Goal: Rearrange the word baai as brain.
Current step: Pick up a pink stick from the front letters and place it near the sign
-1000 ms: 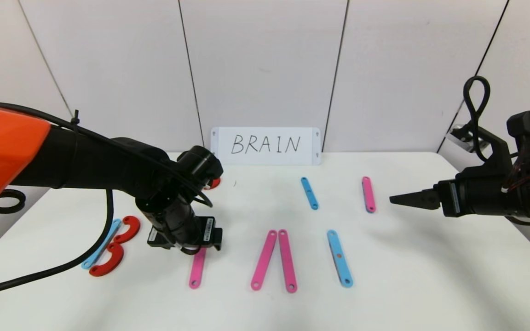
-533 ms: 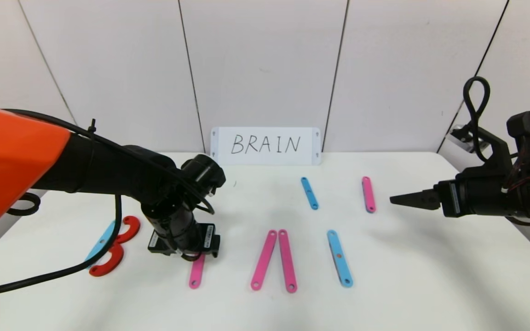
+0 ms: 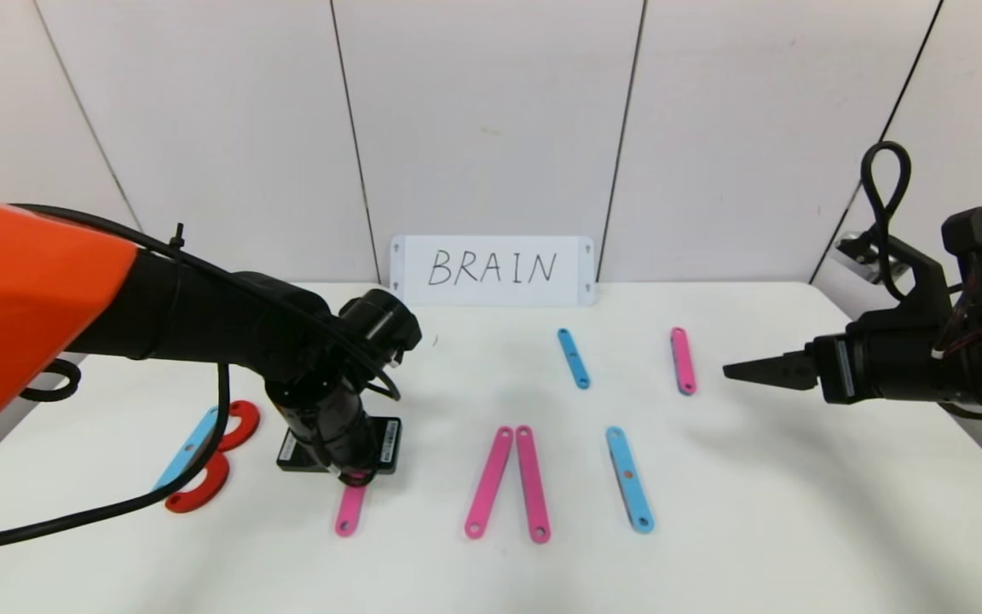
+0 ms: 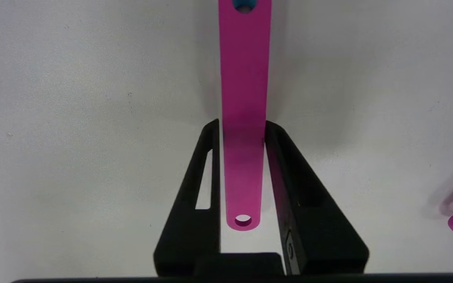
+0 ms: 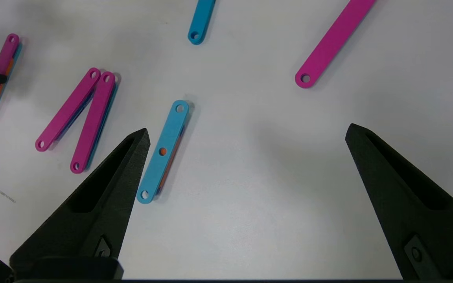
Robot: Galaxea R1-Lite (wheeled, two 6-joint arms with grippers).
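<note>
The left claw (image 4: 242,129) is closing on a pink strip (image 4: 244,98) flat on the white counter (image 3: 755,512), left of the pink pair (image 3: 508,482) near the front edge. The right claw (image 5: 246,133) hovers wide open above the right side.

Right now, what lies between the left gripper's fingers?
In the left wrist view, the left gripper straddles a pink strip lying flat on the table, a finger on each side. The head view hides this behind the wrist.

Lab-style test bench: bare white table (image 3: 755,529), plain panelled wall (image 3: 491,128), handwritten card (image 3: 492,270).
</note>
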